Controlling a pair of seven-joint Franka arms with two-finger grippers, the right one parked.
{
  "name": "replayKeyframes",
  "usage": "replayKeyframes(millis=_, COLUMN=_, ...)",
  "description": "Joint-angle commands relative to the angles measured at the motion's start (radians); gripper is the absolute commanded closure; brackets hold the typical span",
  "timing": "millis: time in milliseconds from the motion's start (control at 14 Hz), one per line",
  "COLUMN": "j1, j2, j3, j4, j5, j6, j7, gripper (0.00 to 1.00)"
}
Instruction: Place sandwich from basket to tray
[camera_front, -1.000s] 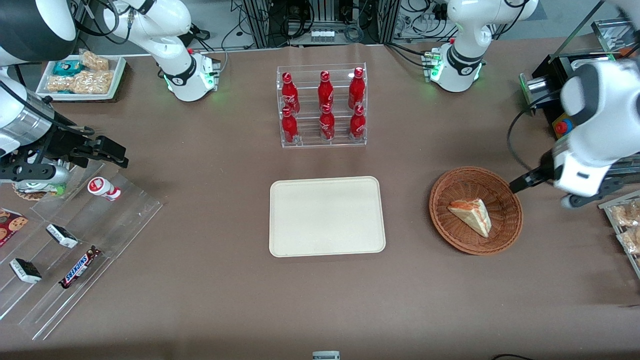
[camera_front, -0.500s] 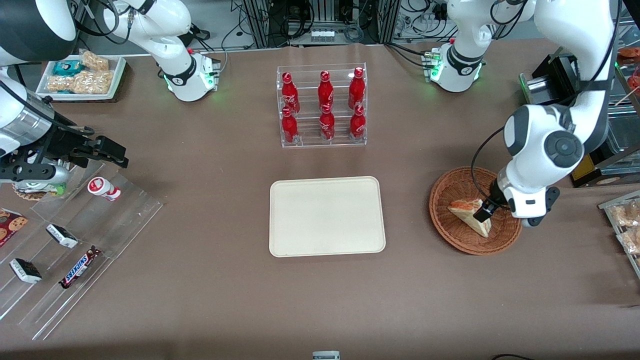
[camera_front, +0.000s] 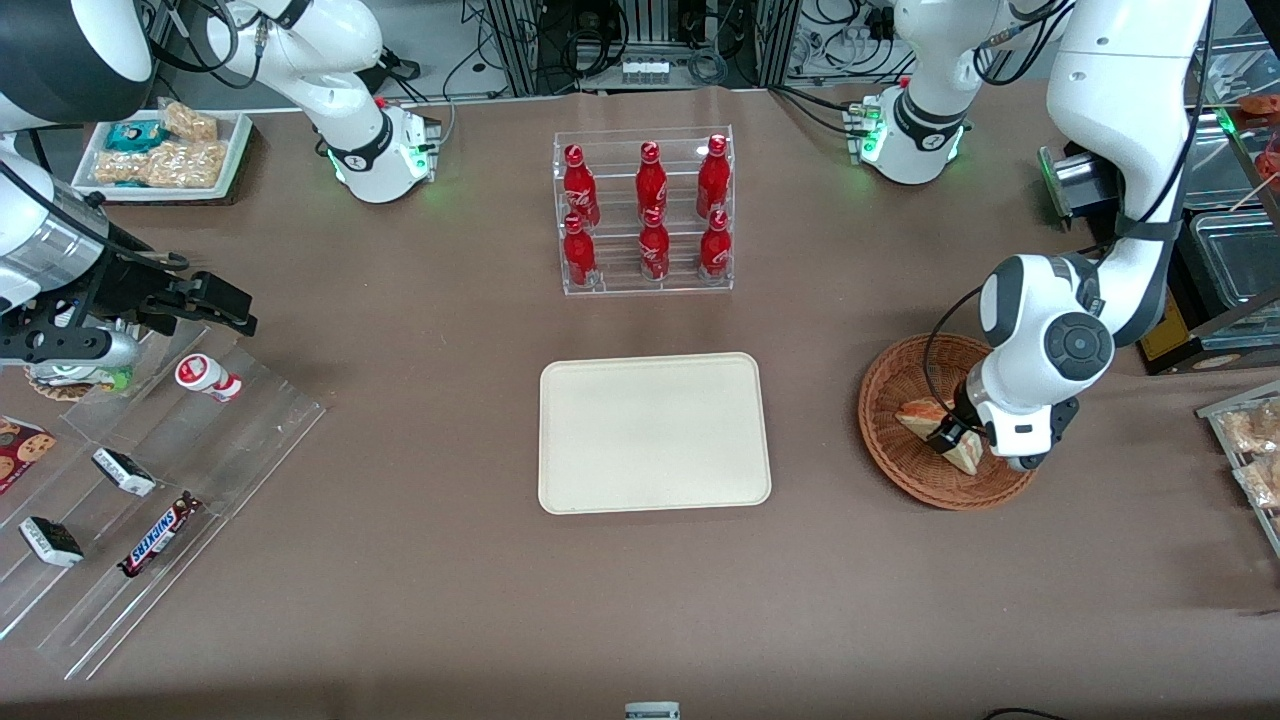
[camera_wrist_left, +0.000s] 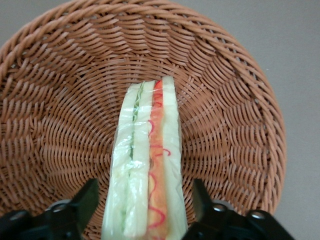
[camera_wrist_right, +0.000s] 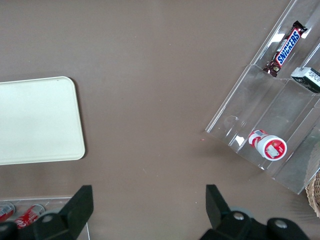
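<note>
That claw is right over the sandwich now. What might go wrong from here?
The gripper is open, its fingers straddling the sandwich in the basket. The sandwich looks soft and wrapped in film, so closing might squash it or let it slip. Lifting could also drag the light-looking basket. The tray lies some way toward the parked arm's end.

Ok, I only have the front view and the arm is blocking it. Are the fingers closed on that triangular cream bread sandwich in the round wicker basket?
Observer: No. The left wrist view shows the left gripper open, with its fingers on either side of the triangular cream bread sandwich, leaving slim gaps.
Operator: Which face is toward the wrist?
Observer: The cut side. The green layers are nearer one finger, the red and orange nearer the other.
Operator: Is it inside the rim?
Observer: Yes, it is in the middle of the round reddish-brown wicker basket.
</note>
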Motion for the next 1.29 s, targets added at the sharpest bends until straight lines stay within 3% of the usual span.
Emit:
replayKeyframes(millis=0, j1=-0.004, j2=-0.029, j3=0.001, j4=0.028, j5=0.022, j6=-0.03, j7=-0.021, gripper=1.0)
replayKeyframes(millis=143, j1=-0.03, j2=-0.082, j3=-0.002, j4=0.143, j5=0.089, j6=-0.237, j7=-0.005, gripper=1.0)
replayKeyframes(millis=286, j1=-0.112, j2=-0.077, j3=-0.007, j4=0.362, j5=0.1, j6=-0.488, j7=-0.004, gripper=1.0)
replayKeyframes(millis=429, j1=-0.229, j2=-0.04, j3=-0.01, j4=0.491, j5=0.097, j6=-0.566, j7=-0.004, gripper=1.0)
replayKeyframes(millis=571, j1=-0.387, j2=0.029, j3=-0.01, j4=0.501, j5=0.135, j6=-0.484, j7=0.05, gripper=0.98)
replayKeyframes(millis=786, j1=-0.52, j2=0.13, j3=-0.01, j4=0.501, j5=0.16, j6=-0.289, j7=0.064, gripper=0.98)
replayKeyframes(millis=929, j1=-0.567, j2=0.205, j3=-0.011, j4=0.502, j5=0.204, j6=-0.178, j7=0.11, gripper=0.97)
replayKeyframes(millis=1214, j1=-0.591, j2=0.301, j3=-0.01, j4=0.544, j5=0.209, j6=-0.089, j7=0.116, gripper=0.96)
